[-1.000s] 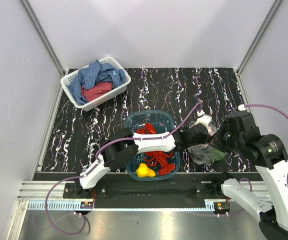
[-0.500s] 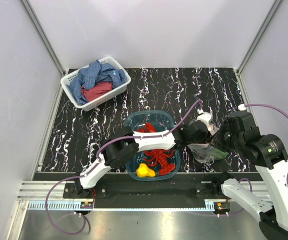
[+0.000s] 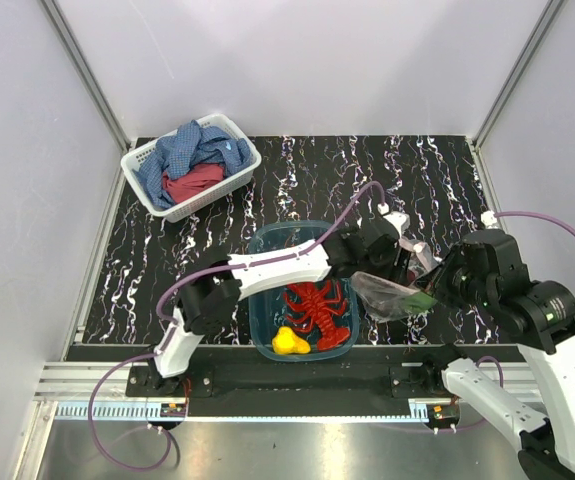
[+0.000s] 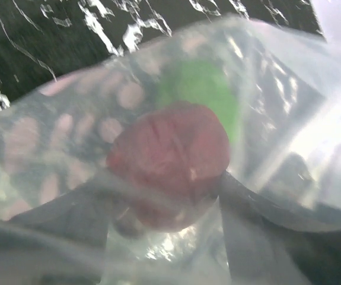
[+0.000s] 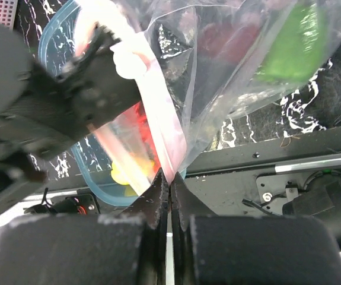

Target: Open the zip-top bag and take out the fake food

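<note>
**A:** The desk (image 3: 217, 215) is black with white veins, and pale walls stand around it. What lies on it?

**B:** At 10 o'clock there is a white basket (image 3: 217, 190) with blue and red cloths (image 3: 192, 150). Near 6 o'clock is a teal tub (image 3: 287, 228). Inside it lies a red lobster (image 3: 319, 305), and at the tub's 7 o'clock a yellow pear-like fruit (image 3: 287, 341).

**A:** And the zip-top bag (image 3: 385, 297)?

**B:** It is just at 3 o'clock of the tub, between the ends of the two arms. Through the clear film I see a green pepper (image 5: 292, 44) and a dark red fruit (image 4: 167, 163), both inside.

**A:** How is the right gripper (image 5: 169, 183)?

**B:** Fully closed. It pinches the bag at the pinkish zip strip (image 5: 165, 133).

**A:** And the left gripper (image 3: 395, 262)?

**B:** It meets the bag from 11 o'clock. In its wrist view the fingers (image 4: 57, 217) look dark and blurred behind the film. They stand apart, with the dark red fruit between them. Whether they press the fruit or only the film, I cannot tell.
</note>
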### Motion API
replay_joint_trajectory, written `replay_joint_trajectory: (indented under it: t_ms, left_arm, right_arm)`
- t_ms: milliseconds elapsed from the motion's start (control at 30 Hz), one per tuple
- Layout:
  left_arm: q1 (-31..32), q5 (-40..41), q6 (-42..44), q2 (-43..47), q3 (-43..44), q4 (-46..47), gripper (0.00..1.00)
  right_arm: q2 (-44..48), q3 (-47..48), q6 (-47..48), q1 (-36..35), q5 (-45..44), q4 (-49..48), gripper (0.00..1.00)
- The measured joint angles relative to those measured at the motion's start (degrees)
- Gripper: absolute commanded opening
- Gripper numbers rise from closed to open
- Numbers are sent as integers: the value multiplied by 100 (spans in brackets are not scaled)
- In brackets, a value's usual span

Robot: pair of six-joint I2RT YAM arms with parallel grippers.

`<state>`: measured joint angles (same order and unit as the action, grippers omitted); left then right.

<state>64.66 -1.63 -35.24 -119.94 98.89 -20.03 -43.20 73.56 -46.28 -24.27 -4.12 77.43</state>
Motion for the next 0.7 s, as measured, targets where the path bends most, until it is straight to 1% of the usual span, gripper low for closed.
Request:
replay_joint_trajectory:
  t_ms: [133,433,600,700]
  left_arm:
    - [-4,-304,-260,350,7,-503,0]
    - [-2,-372,-413,1110,50,-1342,0]
    - [125,-323,-201,1342,186,-1460,0]
    - [240,-238,-15,1456,186,-1508,0]
  right_arm:
    - [37,2,162,0,-105,-2,0]
    - [-275,144,507,-2,-415,-120,0]
    - [-315,157,581,-7,-522,-190,0]
    - [-317,341,549,-7,-538,-153,0]
